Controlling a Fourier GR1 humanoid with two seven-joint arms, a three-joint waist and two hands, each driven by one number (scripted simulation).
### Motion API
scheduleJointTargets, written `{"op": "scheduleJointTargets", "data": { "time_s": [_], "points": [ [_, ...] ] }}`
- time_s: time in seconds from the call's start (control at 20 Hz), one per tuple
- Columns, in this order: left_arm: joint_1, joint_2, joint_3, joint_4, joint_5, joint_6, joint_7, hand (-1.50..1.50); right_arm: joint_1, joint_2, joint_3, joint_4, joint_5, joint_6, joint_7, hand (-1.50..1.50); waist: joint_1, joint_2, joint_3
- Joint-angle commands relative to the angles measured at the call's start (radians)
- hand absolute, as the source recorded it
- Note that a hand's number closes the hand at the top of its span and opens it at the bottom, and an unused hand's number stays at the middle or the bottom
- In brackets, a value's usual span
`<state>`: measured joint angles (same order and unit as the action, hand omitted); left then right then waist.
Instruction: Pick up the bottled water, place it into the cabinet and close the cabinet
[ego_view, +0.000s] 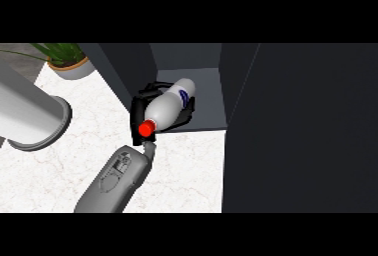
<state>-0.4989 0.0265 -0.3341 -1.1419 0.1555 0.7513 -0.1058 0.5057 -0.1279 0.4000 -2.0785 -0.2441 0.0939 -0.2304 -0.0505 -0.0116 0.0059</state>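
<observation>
Bottled water (168, 104) is grasped by the hand (140, 114), tilted with cap at 7 o'clock, base led into cabinet (210, 95) opening for placement on its floor.

This looks like a home kitchen. A white, faintly veined marble table (81, 130) spreads out left of a tall dark cabinet (310, 125), whose open compartment shows a dark slate-grey inner wall. Up and to the left of the cabinet, a potted plant (68, 60) sits in a light grey pot. Farther left of the cabinet lies a large pale cylinder (29, 117), perhaps a paper towel roll.
</observation>
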Motion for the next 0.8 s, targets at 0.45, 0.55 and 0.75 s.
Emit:
{"op": "scheduleJointTargets", "data": {
  "time_s": [0.45,0.55,0.75],
  "points": [
    [-0.264,0.100,-0.017,0.297,-0.122,0.024,0.054,1.50,-0.015,-0.003,0.012,0.024,0.017,0.004,-0.002,-1.50,-0.043,0.035,-0.006],
    [-0.267,0.142,-0.012,0.302,-0.129,0.032,0.070,1.50,-0.024,-0.003,-0.009,0.008,-0.012,0.004,0.014,-1.50,-0.040,0.037,-0.006],
    [-0.332,0.135,0.018,0.412,-0.114,0.014,0.062,-1.50,0.007,0.000,0.005,0.008,-0.018,0.011,-0.012,-1.50,-0.044,0.038,-0.007]
  ]
}}
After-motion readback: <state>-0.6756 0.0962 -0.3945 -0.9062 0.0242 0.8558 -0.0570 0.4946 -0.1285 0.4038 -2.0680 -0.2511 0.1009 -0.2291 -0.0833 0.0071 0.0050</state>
